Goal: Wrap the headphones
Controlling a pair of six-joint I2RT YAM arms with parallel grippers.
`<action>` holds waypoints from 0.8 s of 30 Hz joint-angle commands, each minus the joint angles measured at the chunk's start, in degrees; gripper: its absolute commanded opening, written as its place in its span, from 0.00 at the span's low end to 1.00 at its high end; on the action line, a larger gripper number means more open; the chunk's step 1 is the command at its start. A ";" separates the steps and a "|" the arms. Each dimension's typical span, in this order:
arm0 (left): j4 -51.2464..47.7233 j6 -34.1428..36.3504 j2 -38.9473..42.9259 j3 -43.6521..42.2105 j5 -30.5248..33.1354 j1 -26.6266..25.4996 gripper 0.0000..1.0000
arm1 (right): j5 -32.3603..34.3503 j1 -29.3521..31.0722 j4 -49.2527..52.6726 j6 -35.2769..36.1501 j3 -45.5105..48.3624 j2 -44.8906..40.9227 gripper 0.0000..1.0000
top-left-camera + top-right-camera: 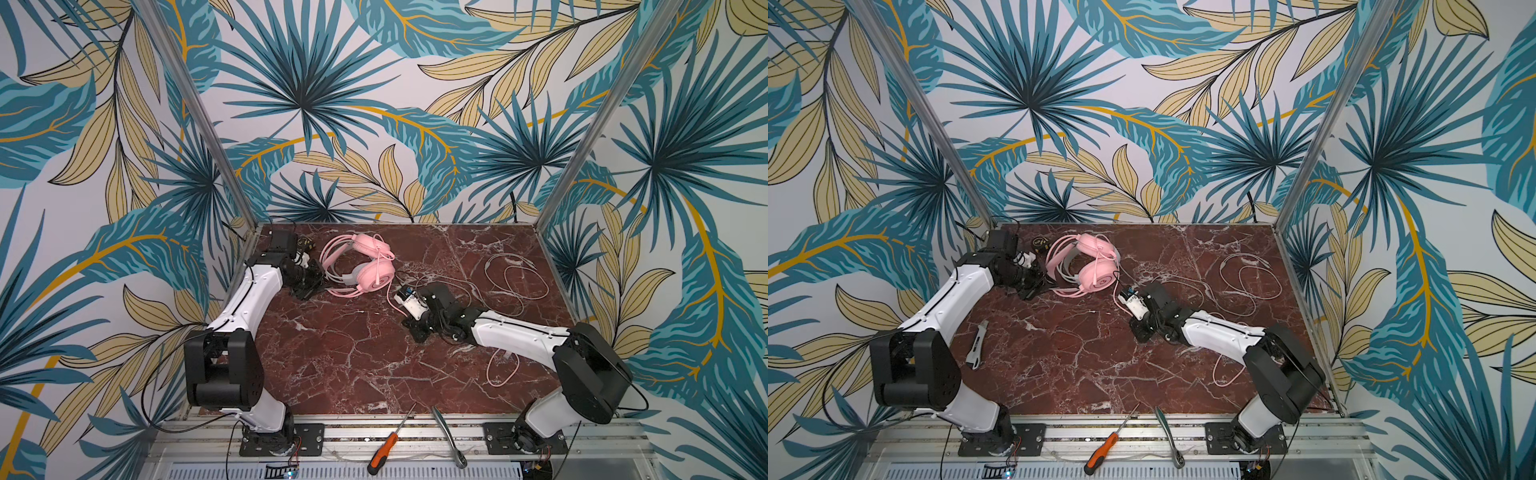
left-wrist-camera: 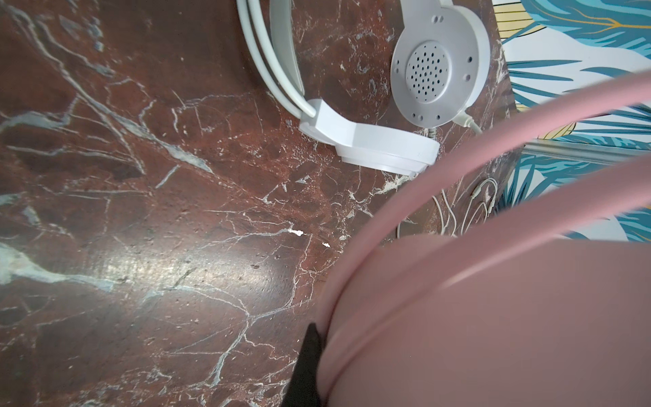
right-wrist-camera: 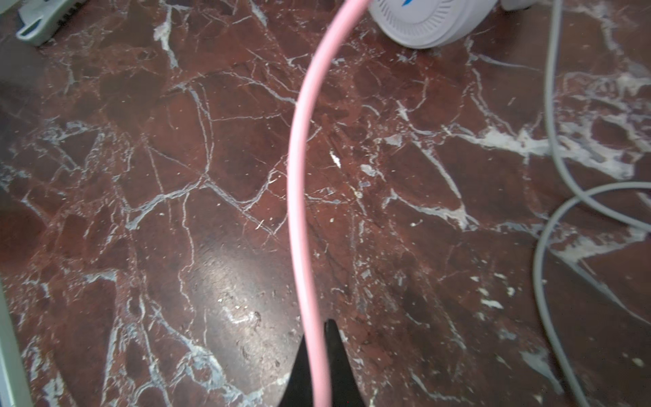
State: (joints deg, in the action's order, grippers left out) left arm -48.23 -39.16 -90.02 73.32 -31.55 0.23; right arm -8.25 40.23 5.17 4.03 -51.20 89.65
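Counts two at far left of table (image 1: 353,353): one pink headset (image 1: 376,266), one white headset (image 2: 384,148) just beside. Clamps left gripper (image 1: 319,284) jaws on pink headset, pinches one pink cable (image 3: 298,148) between right gripper (image 3: 317,359) jaws

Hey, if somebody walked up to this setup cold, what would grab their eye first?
First, the bold tropical-leaf walls around the red marble table. Next, the pink headphones at the table's back left, with the left gripper clamped on them. Mid-table, the right gripper pinches their pink cable.
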 commanded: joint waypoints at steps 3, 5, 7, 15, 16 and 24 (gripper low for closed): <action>-0.02 4.66 -1.42 -0.29 -2.80 0.56 0.00 | 5.83 0.14 2.48 6.48 1.72 -6.45 0.00; -1.12 6.19 -1.93 0.11 -2.01 0.56 0.00 | 6.62 0.09 2.79 10.59 2.28 -8.93 0.00; -2.21 7.81 -2.51 0.70 -1.42 0.55 0.00 | 7.55 -0.14 3.97 13.92 1.87 -10.46 0.00; -6.97 14.36 -3.73 2.51 1.71 0.17 0.00 | 9.42 -3.31 6.73 22.79 -3.54 -12.69 0.00; -7.43 15.07 -3.77 2.59 2.04 0.00 0.00 | 9.16 -3.94 6.70 23.56 -4.47 -12.43 0.00; -8.45 18.77 -4.53 2.79 3.86 -2.95 0.00 | 5.91 -8.82 6.59 24.49 -12.40 -6.68 0.00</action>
State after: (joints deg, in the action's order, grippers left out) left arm -56.07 -23.20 -94.28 73.43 -26.06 -1.45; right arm -0.91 32.27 11.11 27.40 -61.87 80.36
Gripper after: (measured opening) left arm 0.083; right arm 0.056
